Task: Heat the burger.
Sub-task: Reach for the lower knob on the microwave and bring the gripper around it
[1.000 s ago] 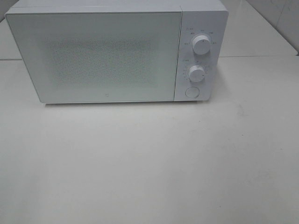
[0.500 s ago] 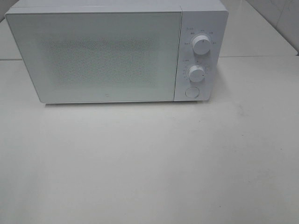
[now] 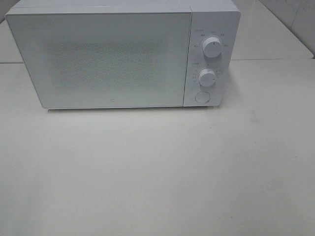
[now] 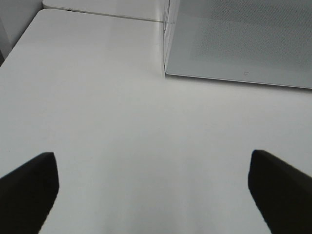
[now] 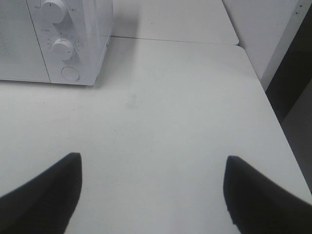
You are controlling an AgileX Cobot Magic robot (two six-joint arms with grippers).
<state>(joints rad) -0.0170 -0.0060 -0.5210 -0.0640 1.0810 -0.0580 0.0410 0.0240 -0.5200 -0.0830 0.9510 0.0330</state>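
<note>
**A:** Two grippers come first, nearest the cameras. What state are they in?

**B:** The left gripper (image 4: 152,154) is held over the tabletop with its dark fingers (image 4: 29,190) spread wide and nothing between them. The right gripper (image 5: 152,157) is parted wide as well and holds nothing. Neither arm reaches into the high view.

**A:** What lies ahead of them?

**B:** First a bare stretch of white table (image 3: 157,172) with nothing standing in the way. Beyond it, on the far half, stands a white microwave (image 3: 219,24). Its door (image 3: 98,59) is shut, and the frosted, speckled panel hides the inside. On the strip to the right of the door there is an upper knob (image 3: 212,47), a lower knob (image 3: 207,77) under it, and a round button (image 3: 202,97) at the bottom.

**A:** Where is the burger?

**B:** It shows in no view, so I cannot tell where it is.

**A:** And the edges?

**B:** On the left side the table's edge (image 4: 19,41) curves round a corner well clear of the microwave. On the right the table's other edge (image 5: 273,122) runs past the gripper, with a dark gap beyond. Farther back, a seam (image 3: 270,60) separates this table from another white surface behind.
</note>
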